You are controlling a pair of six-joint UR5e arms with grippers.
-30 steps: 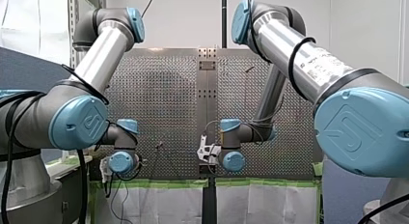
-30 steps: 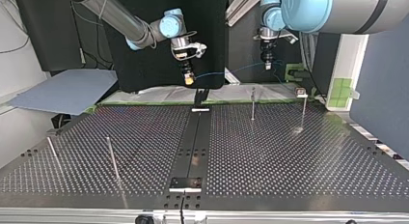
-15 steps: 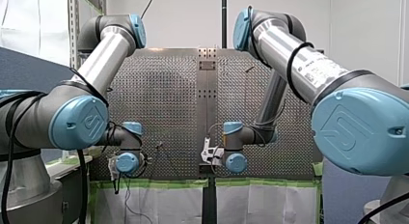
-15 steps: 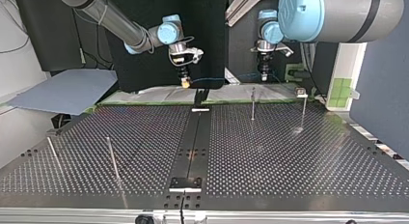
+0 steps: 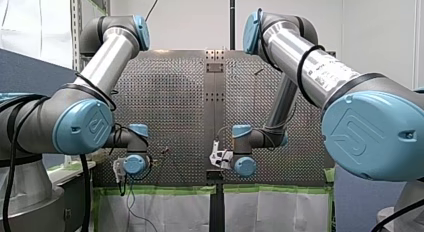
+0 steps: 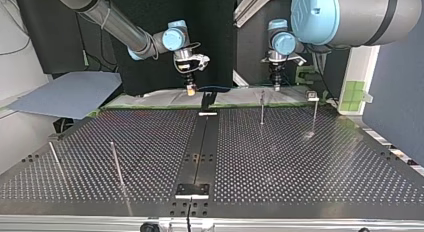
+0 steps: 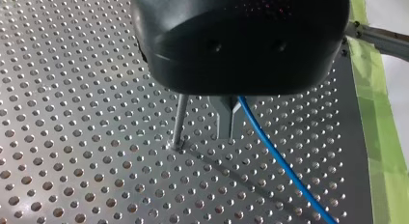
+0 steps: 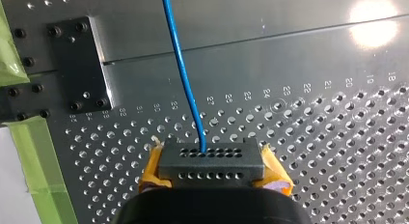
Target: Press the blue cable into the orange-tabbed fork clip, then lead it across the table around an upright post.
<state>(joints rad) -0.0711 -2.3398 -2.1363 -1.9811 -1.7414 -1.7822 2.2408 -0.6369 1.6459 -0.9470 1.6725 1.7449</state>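
Perforated table (image 6: 300, 157), 2 grippers on the blue cable (image 8: 181, 64): left gripper (image 7: 227, 134) pinches it beside an upright post (image 7: 179, 118), right gripper (image 8: 212, 156) clamps it with yellow pads (image 8: 150, 169).

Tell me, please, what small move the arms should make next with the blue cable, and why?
Probably ease my left gripper a little lower: it holds the blue cable above the perforated table, beside an upright post, while my right gripper holds the other stretch. I cannot make out the clip.
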